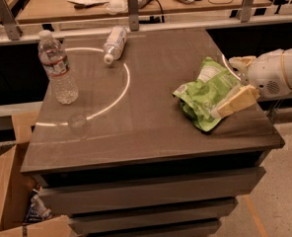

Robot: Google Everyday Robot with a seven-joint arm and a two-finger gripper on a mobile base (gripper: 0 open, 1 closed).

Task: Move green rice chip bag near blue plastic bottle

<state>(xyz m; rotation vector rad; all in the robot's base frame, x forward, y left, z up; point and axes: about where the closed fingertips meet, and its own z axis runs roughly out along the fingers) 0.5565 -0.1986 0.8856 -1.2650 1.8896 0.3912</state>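
- While the green rice chip bag (205, 90) lies crumpled near the right edge of the worktop (151, 122), about midway between its near and far corners, the gripper (227, 88) reaches in over that same edge.
- Its two jaws stand spread, one on the far side and one on the near side of the bag's right end. They straddle it and do not look clamped down yet.
- The blue plastic bottle (115, 43) lies on its side close to the far edge, left of the middle and well apart from the bag.
- A taller bottle (57, 68) stands upright near the middle of the left edge and is not the target.
- The bag looks very light, soft and crinkly, probably puffed with air, so it will likely buckle and slide rather than resist.
- The best hold is probably the flattened seam or a bunched fold at the right end, pinched firmly, since the slick film could slip out.
- Squeezing the middle risks crushing the chips.
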